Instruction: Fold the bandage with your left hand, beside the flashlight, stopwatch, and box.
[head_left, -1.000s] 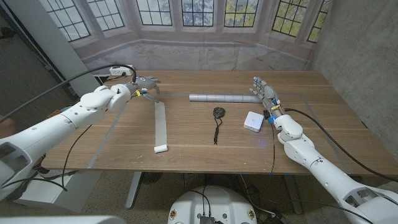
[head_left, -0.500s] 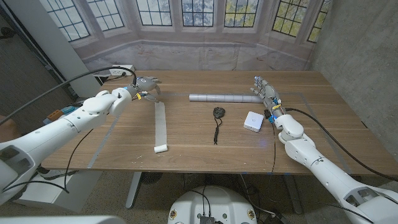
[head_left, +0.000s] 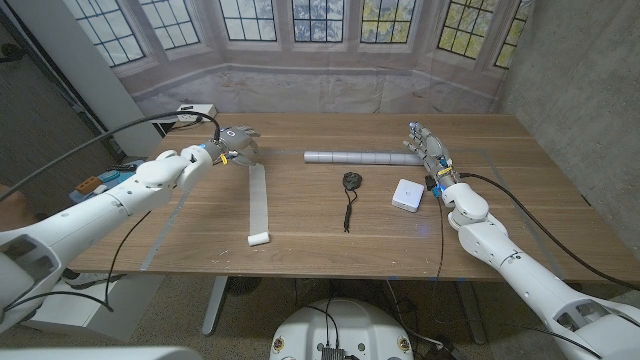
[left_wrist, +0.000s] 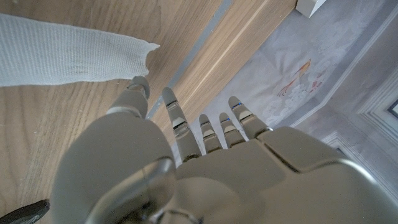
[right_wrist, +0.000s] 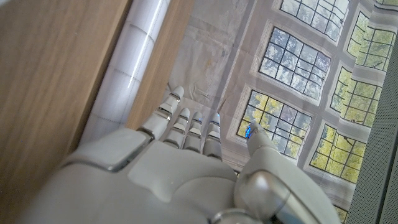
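Bandage (head_left: 258, 201) lies flat on the counter (head_left: 320, 230), its far end just by the left hand (head_left: 236, 141), whose spread fingers hold nothing.

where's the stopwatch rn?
In the head view the stopwatch lies mid-table, its cord trailing toward the near edge, between the bandage on its left and the box on its right, just in front of the flashlight.

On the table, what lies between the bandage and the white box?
In the head view, the stopwatch with its cord lies between the bandage and the white box; bare wood on both sides.
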